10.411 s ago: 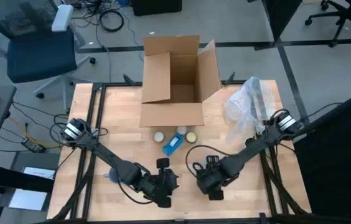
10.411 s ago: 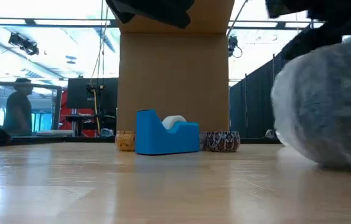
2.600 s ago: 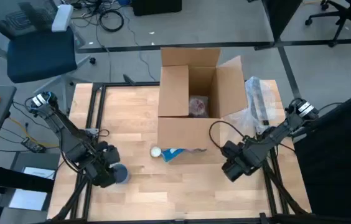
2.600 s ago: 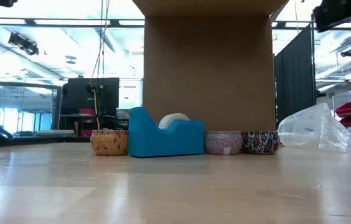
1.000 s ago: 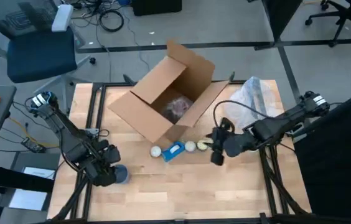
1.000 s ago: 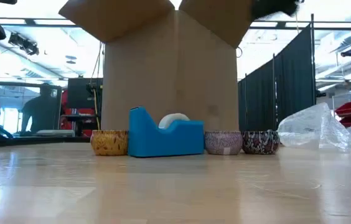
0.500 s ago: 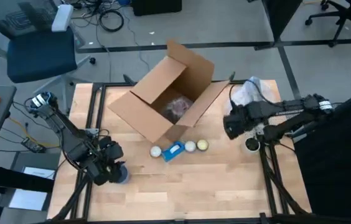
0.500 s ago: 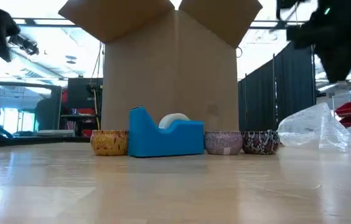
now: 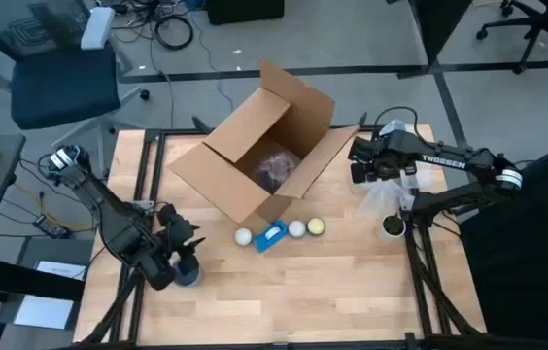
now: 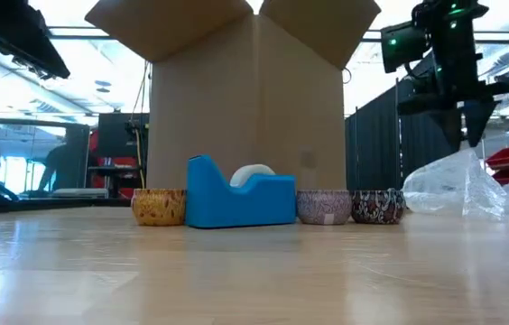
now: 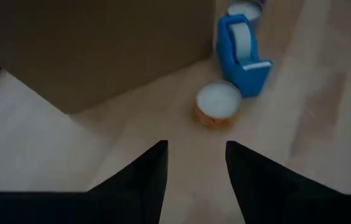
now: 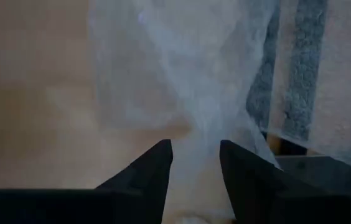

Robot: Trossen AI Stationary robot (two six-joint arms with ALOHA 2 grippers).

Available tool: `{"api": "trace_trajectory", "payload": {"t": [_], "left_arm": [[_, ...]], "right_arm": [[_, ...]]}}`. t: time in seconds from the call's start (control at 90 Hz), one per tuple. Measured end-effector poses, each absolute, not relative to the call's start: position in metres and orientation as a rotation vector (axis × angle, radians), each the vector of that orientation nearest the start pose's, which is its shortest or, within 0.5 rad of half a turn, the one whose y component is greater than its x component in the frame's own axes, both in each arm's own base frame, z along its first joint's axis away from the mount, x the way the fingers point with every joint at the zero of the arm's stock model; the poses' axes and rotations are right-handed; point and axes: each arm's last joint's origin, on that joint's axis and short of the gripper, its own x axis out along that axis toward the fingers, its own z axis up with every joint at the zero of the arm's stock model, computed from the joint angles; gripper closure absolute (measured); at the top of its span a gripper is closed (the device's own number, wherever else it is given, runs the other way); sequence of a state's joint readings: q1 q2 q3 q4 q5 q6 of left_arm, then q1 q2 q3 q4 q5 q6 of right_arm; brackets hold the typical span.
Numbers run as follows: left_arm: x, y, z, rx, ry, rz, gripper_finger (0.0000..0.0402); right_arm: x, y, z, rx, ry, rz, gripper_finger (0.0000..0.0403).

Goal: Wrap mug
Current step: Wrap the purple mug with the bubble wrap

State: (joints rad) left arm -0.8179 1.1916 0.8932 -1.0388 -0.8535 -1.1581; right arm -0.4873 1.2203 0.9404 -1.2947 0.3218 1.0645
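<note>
Box [image 9: 269,146] stands open on the worktop [image 9: 352,292], turned at an angle, with a wrapped bundle [image 9: 276,170] lying inside; whether that bundle is the mug cannot be told. In front of the box, a row: cream tin [image 9: 243,236], blue tape dispenser [image 9: 271,235], then two more tins [image 9: 297,228] and [image 9: 316,227]. In the low view the dispenser [image 10: 236,194] sits between a gold tin [image 10: 158,207] and two patterned tins [image 10: 324,206], [image 10: 377,206].

Right gripper [image 12: 195,163] is raised at the right edge, over the clear plastic wrap [image 9: 391,180]; fingers spread, nothing between them, wrap [image 12: 182,68] directly below. The low view shows it above the wrap [image 10: 462,185], apart from it.

Left gripper [image 11: 195,163] is raised near the front left corner, fingers spread and empty, pointed toward the cream tin [image 11: 218,104] and dispenser [image 11: 241,53]. A small blue item [image 9: 188,275] lies just beside it.
</note>
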Motion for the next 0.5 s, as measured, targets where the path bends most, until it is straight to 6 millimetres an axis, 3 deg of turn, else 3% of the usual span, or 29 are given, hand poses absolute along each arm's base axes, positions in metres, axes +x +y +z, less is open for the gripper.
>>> {"api": "trace_trajectory", "payload": {"t": [0.2,0.311,0.5], "left_arm": [[0.158,-0.136,0.233,0.026,0.74,0.516,0.0254],[0.16,-0.139,0.228,0.093,0.769,0.506,0.0254],[0.16,-0.139,0.227,0.105,0.769,0.509,0.0254]], "right_arm": [[0.154,-0.094,0.245,0.945,1.175,-1.384,0.0284],[0.153,-0.096,0.245,0.937,1.089,-1.495,0.0285],[0.152,-0.096,0.227,0.979,1.054,-1.516,0.0286]]}}
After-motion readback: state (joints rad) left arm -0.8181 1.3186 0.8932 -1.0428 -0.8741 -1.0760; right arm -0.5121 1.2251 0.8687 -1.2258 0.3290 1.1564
